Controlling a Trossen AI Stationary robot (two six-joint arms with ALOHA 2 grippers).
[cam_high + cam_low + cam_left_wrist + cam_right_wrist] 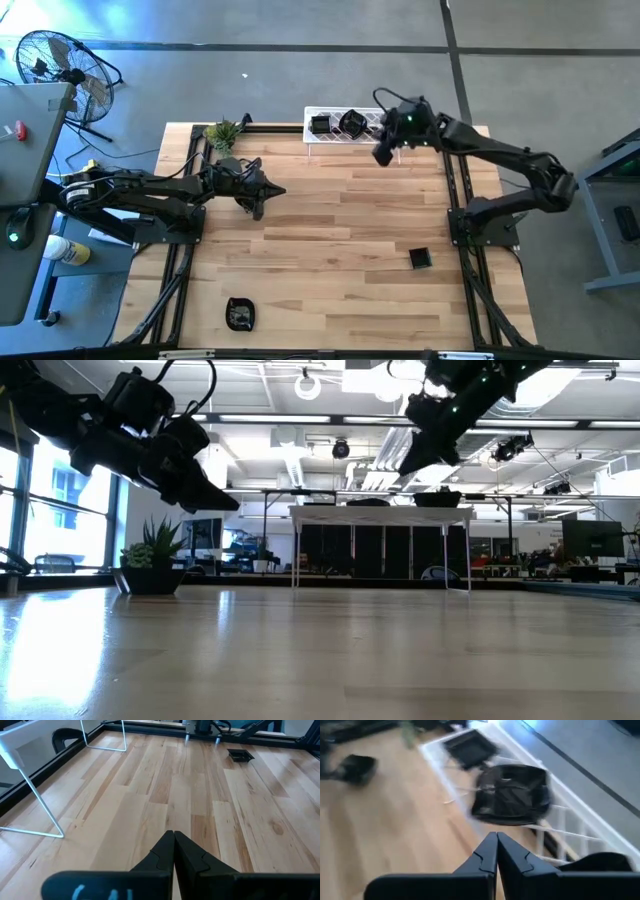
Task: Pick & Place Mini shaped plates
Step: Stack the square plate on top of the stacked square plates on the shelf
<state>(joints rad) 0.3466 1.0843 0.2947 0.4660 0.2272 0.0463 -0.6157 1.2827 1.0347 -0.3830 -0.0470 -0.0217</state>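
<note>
Two mini shaped plates [320, 125] [352, 123], glossy black, lie on top of a white wire rack [345, 138] at the table's far edge. The right wrist view shows them [512, 792] [470, 747] and a third dark plate [600, 862] on the rack. A square plate [420, 259] lies flat on the table at the near right, and another plate [240, 314] at the near left. My right gripper [496, 845] is shut and empty, hanging above the rack's near right part [383, 153]. My left gripper [275, 190] is shut and empty, held above the table's left half.
A small green plant [222, 133] in a dark pot stands at the far left corner. The rack stands on thin white wire legs [45, 815]. Black frame rails [185, 270] run along the table's left and right sides. Bare wood [340, 230] lies between the two arms.
</note>
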